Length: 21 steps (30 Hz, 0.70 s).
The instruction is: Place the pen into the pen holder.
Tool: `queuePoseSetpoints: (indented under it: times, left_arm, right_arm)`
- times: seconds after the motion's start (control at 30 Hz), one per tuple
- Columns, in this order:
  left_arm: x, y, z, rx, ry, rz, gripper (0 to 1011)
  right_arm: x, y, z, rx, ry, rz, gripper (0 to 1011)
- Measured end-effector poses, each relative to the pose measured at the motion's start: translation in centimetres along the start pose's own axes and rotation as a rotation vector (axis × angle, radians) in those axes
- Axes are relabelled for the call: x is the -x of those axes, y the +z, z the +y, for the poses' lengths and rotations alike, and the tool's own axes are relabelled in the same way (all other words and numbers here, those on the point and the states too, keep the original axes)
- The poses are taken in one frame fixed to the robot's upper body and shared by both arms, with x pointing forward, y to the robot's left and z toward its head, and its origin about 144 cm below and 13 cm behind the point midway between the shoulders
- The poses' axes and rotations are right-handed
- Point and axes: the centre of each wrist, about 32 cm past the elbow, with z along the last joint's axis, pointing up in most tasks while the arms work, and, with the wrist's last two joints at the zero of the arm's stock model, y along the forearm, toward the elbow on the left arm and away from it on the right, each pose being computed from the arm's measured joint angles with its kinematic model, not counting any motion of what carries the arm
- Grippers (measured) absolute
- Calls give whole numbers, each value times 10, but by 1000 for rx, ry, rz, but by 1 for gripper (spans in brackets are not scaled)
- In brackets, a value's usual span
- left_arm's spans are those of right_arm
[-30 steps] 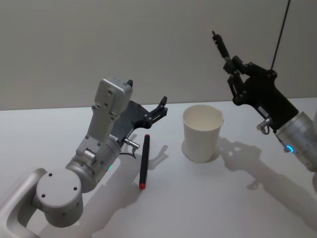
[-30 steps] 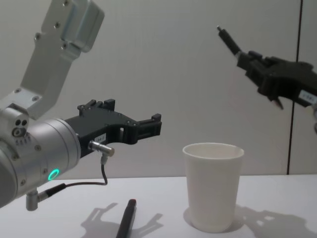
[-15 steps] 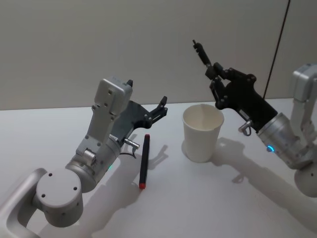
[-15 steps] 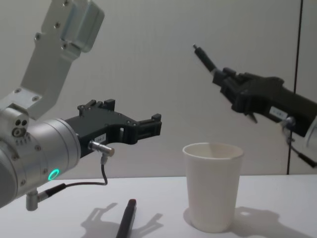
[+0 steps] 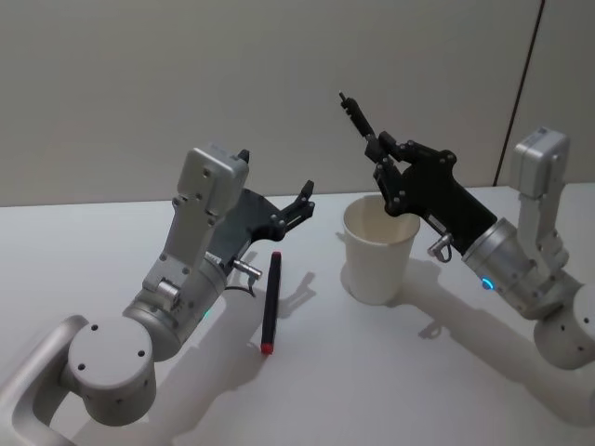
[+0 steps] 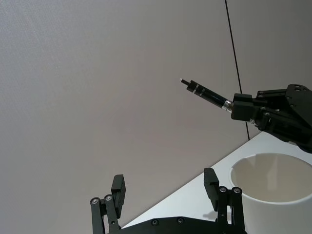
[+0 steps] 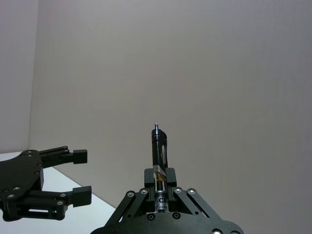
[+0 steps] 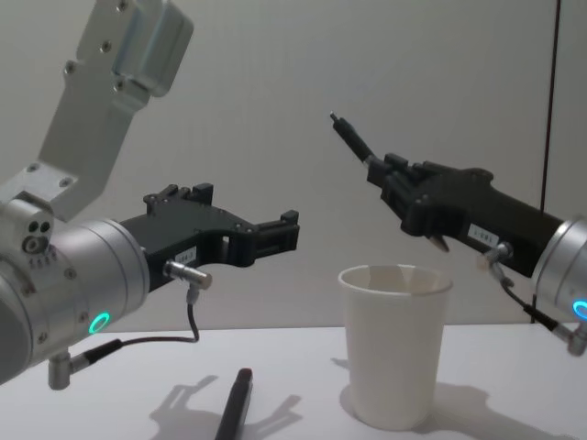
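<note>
Overhead, right claw [image 5: 383,158] clamps pen [image 5: 356,116] over pen holder [image 5: 379,260]; gaping left claw [image 5: 296,209] flanks a red-tipped pen [image 5: 271,302].

Work surface: a flat white matte table [image 5: 372,372], running back to the wall. Soft grey shadows fall across it.

Backdrop: a plain light-grey wall [image 5: 139,84], unmarked. A thin dark vertical line [image 5: 530,51] runs down it on the right side, also seen in the chest view [image 8: 556,92] and the left wrist view [image 6: 233,48]. Whether it is a seam or a cable cannot be told.

Loose item: a slim black stick-shaped marker with a red end [image 5: 270,302] lies flat on the table left of centre. It runs roughly front to back, red end nearest the robot. In the chest view [image 8: 235,408] it lies low in the foreground.
</note>
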Motion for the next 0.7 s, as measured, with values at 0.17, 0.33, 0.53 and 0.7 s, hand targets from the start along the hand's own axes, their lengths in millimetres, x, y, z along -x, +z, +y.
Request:
queuePoseSetpoints:
  times: [0.17,0.33,0.53,0.7]
  left_arm:
    - [0,0,0,0,0,0,1001]
    - [0,0,0,0,0,0,1001]
    - [0,0,0,0,0,0,1001]
    - [0,0,0,0,0,0,1001]
  right_arm:
    - [1,-4,0,11,4,1,122]
    - [1,-8,0,20,7,4,122]
    - [2,-10,0,24,11,6,122]
    - [3,-12,0,27,13,8,122]
